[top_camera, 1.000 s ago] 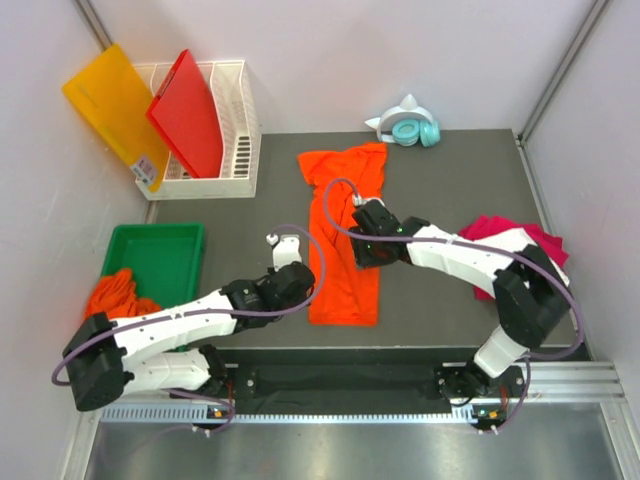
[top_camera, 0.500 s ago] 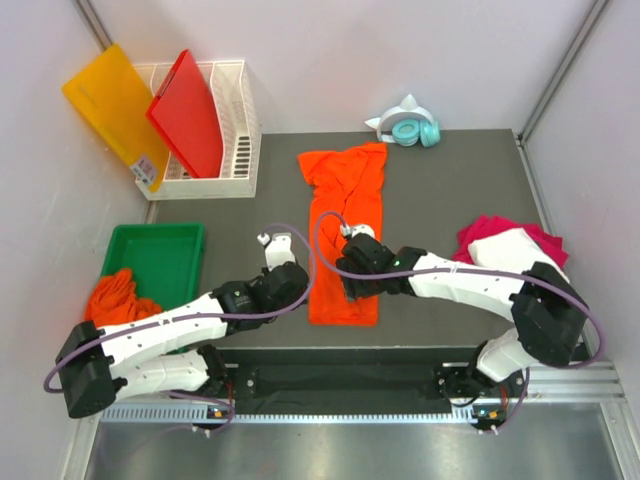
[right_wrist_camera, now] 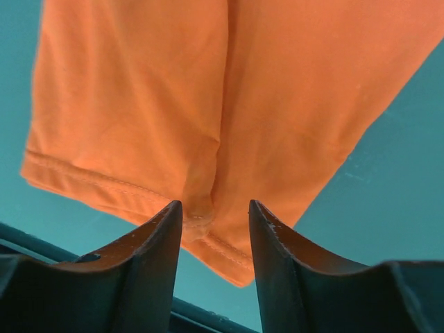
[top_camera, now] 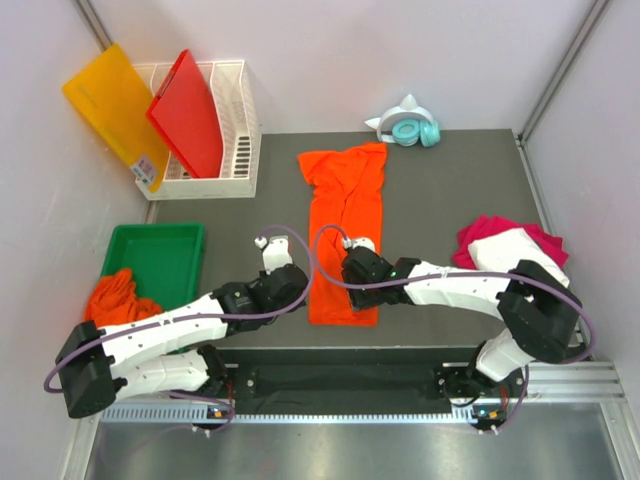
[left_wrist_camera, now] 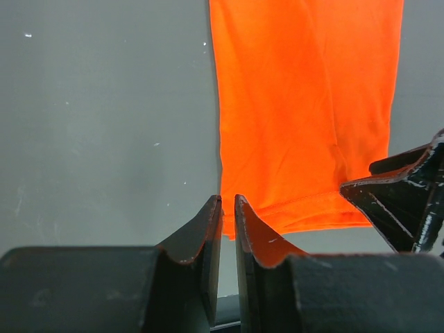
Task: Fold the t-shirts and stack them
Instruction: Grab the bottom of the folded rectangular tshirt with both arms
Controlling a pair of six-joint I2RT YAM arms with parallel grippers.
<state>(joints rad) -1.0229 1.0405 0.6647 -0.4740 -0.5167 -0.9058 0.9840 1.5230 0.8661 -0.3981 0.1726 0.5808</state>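
An orange t-shirt (top_camera: 345,220) lies folded into a long strip down the middle of the table. My left gripper (left_wrist_camera: 227,199) (top_camera: 298,295) is at its near left corner. Its jaws stand almost together with only a thin slit, and the corner (left_wrist_camera: 232,225) lies just past the tips, flat on the table. My right gripper (right_wrist_camera: 215,208) (top_camera: 358,290) is open over the near hem (right_wrist_camera: 208,222), straddling a lengthwise crease in the cloth. A white t-shirt (top_camera: 505,245) lies on a magenta one (top_camera: 545,240) at the right. More orange t-shirts (top_camera: 120,292) spill from the green bin.
The green bin (top_camera: 160,250) stands at the left edge. A white rack (top_camera: 232,130) at the back left holds a red board (top_camera: 190,110), with a yellow board (top_camera: 110,100) beside it. Headphones (top_camera: 408,128) lie at the back. The table's front edge runs just below the shirt hem.
My right gripper has slid down the orange t-shirt from its middle to the near hem. The left arm has barely moved. The shirt has not moved.
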